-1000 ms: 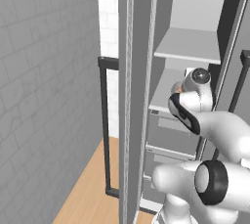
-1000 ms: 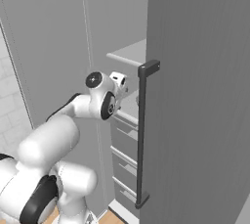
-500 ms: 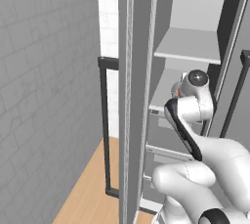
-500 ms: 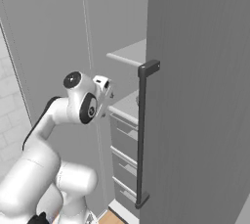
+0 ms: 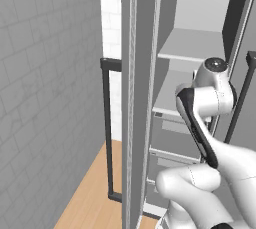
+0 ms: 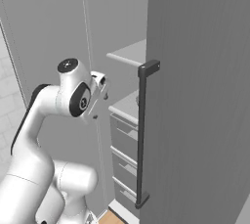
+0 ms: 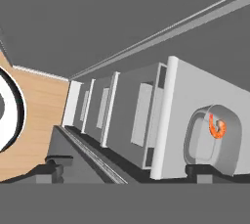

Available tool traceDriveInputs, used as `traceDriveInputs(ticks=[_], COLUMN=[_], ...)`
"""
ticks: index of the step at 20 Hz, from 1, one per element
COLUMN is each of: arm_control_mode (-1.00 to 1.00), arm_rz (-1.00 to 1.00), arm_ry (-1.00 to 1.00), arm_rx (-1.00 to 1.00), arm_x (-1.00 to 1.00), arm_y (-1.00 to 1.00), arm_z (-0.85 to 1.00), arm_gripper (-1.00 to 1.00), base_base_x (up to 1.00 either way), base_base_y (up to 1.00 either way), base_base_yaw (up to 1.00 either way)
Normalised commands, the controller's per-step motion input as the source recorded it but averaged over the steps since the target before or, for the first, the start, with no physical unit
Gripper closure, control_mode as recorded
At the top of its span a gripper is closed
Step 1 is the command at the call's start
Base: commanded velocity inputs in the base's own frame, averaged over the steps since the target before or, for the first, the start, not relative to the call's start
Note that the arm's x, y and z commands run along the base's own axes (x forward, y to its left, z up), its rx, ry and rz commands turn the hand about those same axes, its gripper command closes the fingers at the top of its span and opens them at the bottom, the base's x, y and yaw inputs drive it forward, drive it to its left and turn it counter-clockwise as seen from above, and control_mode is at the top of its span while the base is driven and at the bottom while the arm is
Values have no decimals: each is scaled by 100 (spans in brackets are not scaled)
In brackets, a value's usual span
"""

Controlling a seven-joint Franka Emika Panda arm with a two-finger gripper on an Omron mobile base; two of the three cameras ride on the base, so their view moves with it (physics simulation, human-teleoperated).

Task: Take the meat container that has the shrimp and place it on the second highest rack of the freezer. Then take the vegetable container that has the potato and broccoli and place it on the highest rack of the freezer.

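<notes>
Closest to us in the hand view, the gripper (image 7: pixel 127 168) shows its two dark fingertips (image 7: pixel 57 165) low in the picture, set far apart with nothing between them, so we read the hand as wide open and holding nothing. Just beyond the tips runs a dark edge of the freezer (image 7: pixel 122 32), and past it we see the grey drawers (image 7: pixel 139 115) stacked side by side in this rolled view, their pale fronts each bearing a recessed panel. Next to the drawers lies the second highest rack (image 7: pixel 205 110), a flat light-grey slab, and on it sits the meat container (image 7: pixel 212 140), a rounded grey tray that rests on the slab. Inside the tray we see the shrimp (image 7: pixel 217 126), small, curled and orange-pink, much smaller than the tray around it. A strip of wooden floor (image 7: pixel 34 115) shows at the far left of the hand view. From the left base view we see the white arm (image 5: pixel 210 118) bent upward in front of the open freezer (image 5: pixel 142 98), its wrist level with the second highest rack (image 5: pixel 172 98), and above that the highest rack (image 5: pixel 192 45) as a bare pale shelf. A dark bar handle (image 5: pixel 107 128) stands on the door left of the arm, with the grey tiled wall (image 5: pixel 45 98) beyond. From the right base view, the arm's wrist (image 6: pixel 95 96) sits near the freezer's open side, left of another dark vertical handle (image 6: pixel 142 135).
</notes>
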Motion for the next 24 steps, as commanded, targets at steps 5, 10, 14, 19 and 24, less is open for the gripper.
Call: traceDriveInputs(ticks=[5,10,14,19,24], arm_control_mode=[-100,-100,-100,-100,-100], arm_rz=[14,10,1,0,0], arm_ry=[4,0,0,0,2], arm_rx=[0,0,0,0,0], arm_x=[-61,-47,-28,-20,-10], arm_y=[0,0,16,14,0], arm_z=[18,22,34,29,17], arm_gripper=[-100,-100,-100,-100,-100], base_base_x=[0,0,0,0,0], base_base_y=[0,0,0,0,0], base_base_yaw=[0,0,0,0,0])
